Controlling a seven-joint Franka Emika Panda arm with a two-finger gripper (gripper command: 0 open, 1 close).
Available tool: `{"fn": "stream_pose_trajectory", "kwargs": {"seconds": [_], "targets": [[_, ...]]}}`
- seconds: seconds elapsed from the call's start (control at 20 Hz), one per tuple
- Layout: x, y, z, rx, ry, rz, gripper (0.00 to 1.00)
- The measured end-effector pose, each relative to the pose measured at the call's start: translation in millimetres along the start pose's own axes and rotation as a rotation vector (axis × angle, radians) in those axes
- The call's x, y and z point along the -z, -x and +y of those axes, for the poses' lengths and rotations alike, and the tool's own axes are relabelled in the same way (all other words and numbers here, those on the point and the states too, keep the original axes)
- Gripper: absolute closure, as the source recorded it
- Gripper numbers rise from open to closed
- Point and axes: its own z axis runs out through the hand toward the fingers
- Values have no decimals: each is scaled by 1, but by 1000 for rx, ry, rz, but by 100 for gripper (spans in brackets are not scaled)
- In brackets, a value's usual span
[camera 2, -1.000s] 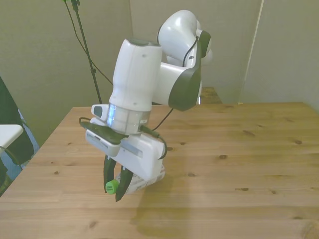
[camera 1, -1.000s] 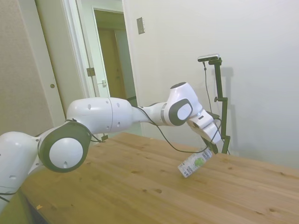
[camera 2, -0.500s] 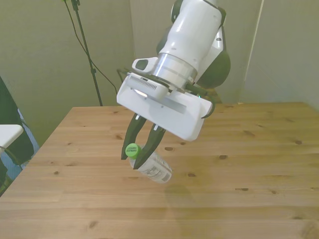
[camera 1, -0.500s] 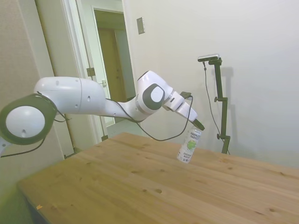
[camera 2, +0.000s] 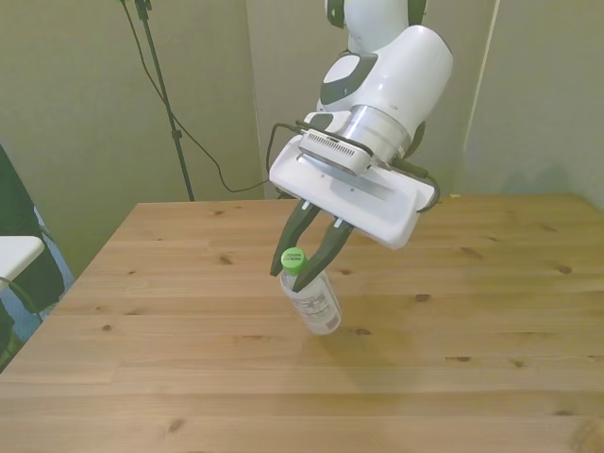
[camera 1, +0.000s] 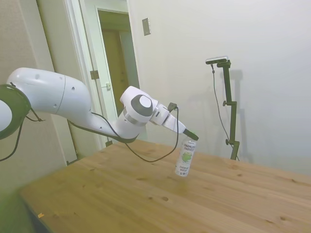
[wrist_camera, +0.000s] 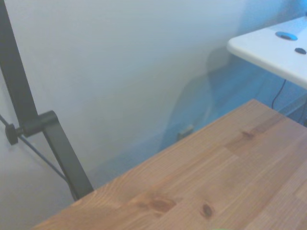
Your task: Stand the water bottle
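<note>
My gripper [camera 2: 304, 258] pinches the bottle [camera 2: 312, 296] at its neck, just under the green cap [camera 2: 293, 258], one dark finger on each side. The bottle is still held tilted with its base just above the table [camera 2: 491, 311], near the middle of the top; in the side view it [camera 1: 185, 158] leans only slightly. A second ago it hung well tilted, cap toward the front view's left and base lifted off the wood; half a second ago it was slanted and clear of the surface. Since then my arm has drawn back and risen, so the wrist sits farther toward the side view's left and the fingers slant down and outward to the cap. The wrist view shows bare table [wrist_camera: 216, 182], wall, a dark stand and a white tabletop
</note>
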Motion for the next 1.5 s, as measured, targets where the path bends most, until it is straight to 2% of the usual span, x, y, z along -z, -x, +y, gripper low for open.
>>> {"fn": "stream_pose_trajectory", "kwargs": {"seconds": [0.35,0.5,0.7,1.05,1.1,1.5], "targets": [[0,22,2,-67,-104,160,100],[-8,36,5,-83,-101,203,100],[-18,33,4,-101,-100,233,100],[-34,40,7,-109,-81,235,100],[-35,40,7,-110,-81,234,0],[-38,39,6,-114,-79,237,0]]}}
